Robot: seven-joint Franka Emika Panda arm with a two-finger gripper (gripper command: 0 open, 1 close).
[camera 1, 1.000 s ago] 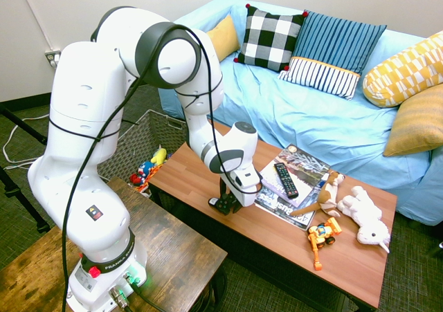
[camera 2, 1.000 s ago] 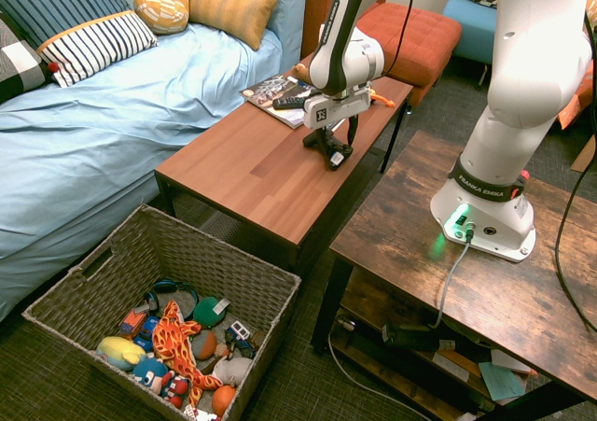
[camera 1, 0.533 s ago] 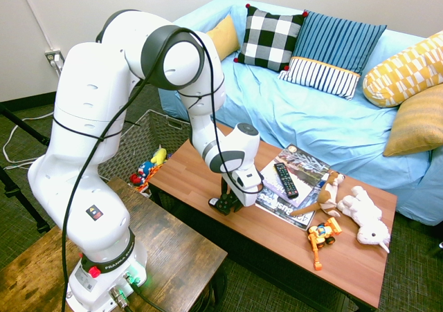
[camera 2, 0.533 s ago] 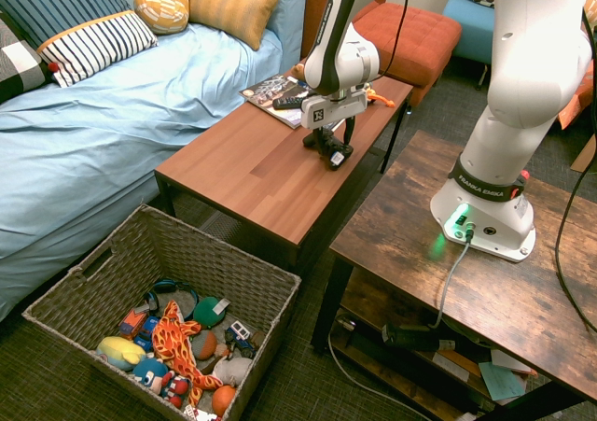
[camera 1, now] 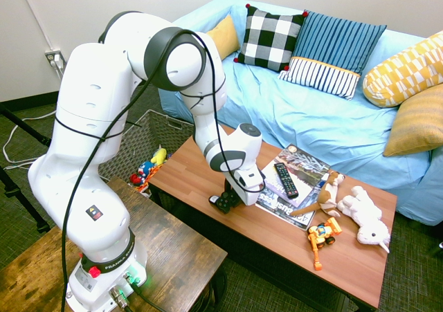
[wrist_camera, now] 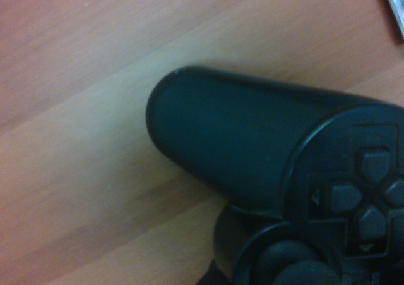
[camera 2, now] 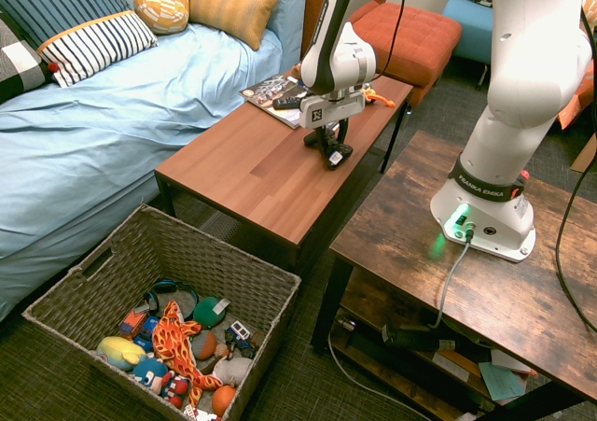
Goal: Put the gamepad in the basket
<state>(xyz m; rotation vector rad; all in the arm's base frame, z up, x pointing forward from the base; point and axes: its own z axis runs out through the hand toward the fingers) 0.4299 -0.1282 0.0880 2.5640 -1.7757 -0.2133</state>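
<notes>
I see arm bent low over coffee table (camera 1: 208, 177), wrist vertical, gripper (camera 1: 228, 200) pointing straight down. Jaws closing on gamepad (camera 2: 331, 152), which lies on table near magazines (camera 1: 294, 180). Basket (camera 2: 112, 272) on floor, well apart.

Gripper (camera 1: 227, 200) closing on gamepad (camera 1: 223, 203)

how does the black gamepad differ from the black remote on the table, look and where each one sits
The small black gamepad is stubby with rounded horns; the long slim black remote control is a flat bar. The gamepad lies on the bare brown wooden table near its front edge; the remote lies on a stack of magazines. The white arm's hand is closing on the gamepad; nothing touches the remote. Both are black and on the same table.
</notes>
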